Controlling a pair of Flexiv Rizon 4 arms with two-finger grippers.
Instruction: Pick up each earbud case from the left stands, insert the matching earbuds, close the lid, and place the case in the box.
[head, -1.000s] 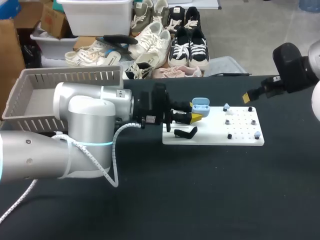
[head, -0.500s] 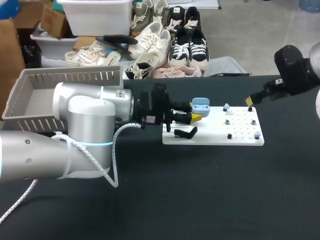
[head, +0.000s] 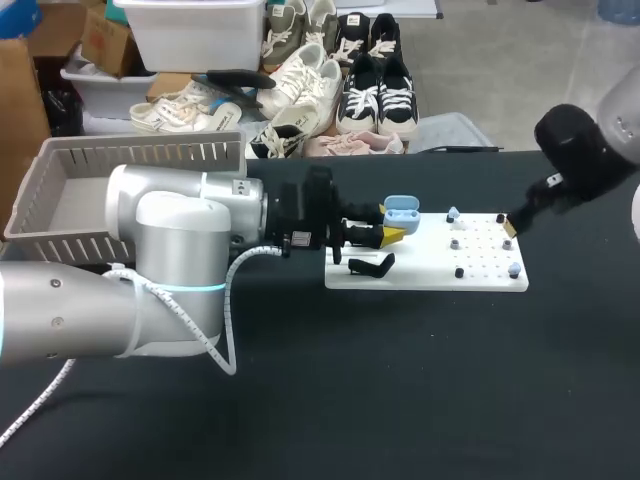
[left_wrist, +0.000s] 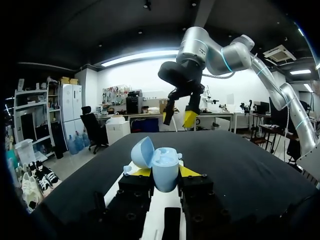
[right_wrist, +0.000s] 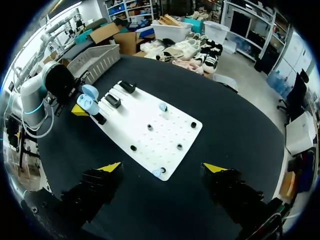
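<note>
My left gripper (head: 388, 235) is shut on a light blue earbud case (head: 401, 213), held upright over the left end of the white board (head: 420, 277) with its lid open. In the left wrist view the case (left_wrist: 164, 169) sits between the yellow tips with its lid (left_wrist: 142, 152) tipped back, and the gripper (left_wrist: 161, 173) clamps it from both sides. My right gripper (head: 510, 226) hangs open above the board's far right corner. Seen from the right wrist, its own gripper (right_wrist: 162, 168) is spread wide over the board (right_wrist: 160, 145), above a light blue earbud (right_wrist: 158, 172). Another blue earbud (head: 453, 213) sits on a peg.
A black stand (head: 370, 265) lies on the board's left end. The other black and grey pegs are empty. A grey slotted basket (head: 130, 160) stands at the table's back left, behind my left arm.
My right gripper has come slightly down and across to the board's far right corner. The left arm and the case have not moved.
</note>
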